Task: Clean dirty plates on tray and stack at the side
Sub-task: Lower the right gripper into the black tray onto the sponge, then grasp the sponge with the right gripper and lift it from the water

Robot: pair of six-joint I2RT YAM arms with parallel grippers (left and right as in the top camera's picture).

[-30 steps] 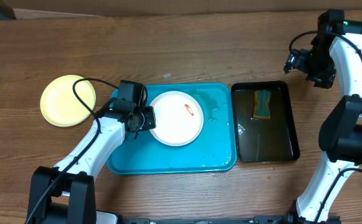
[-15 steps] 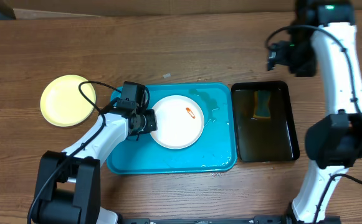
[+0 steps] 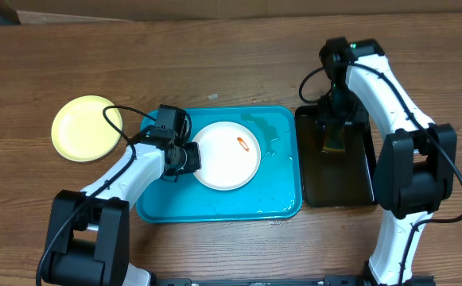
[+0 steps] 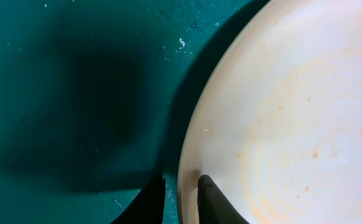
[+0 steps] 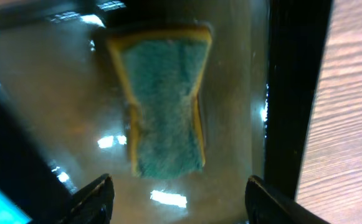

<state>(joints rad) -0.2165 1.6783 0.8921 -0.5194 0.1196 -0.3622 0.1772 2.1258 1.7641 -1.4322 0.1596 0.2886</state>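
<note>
A white plate (image 3: 227, 159) with an orange-red smear lies on the turquoise tray (image 3: 270, 195). My left gripper (image 3: 184, 156) is slightly open on the plate's left rim. In the left wrist view one finger is on the plate (image 4: 293, 112) and the other over the tray (image 4: 75, 93), with the rim between them. A pale yellow plate (image 3: 87, 128) lies on the table left of the tray. A second white plate does not show apart. My right gripper (image 3: 331, 119) is open wide above the sponge (image 5: 165, 106), with its fingertips (image 5: 181, 199) just short of it.
A black tray (image 3: 350, 179) holding shallow liquid and the green-yellow sponge (image 3: 334, 135) stands right of the turquoise tray. Its black rim (image 5: 293, 93) borders the wooden table on the right. Water streaks lie on the turquoise tray's far right part.
My right arm has swung from the table's far right corner to over the sponge in the black tray. My left gripper has opened slightly on the plate's rim.
</note>
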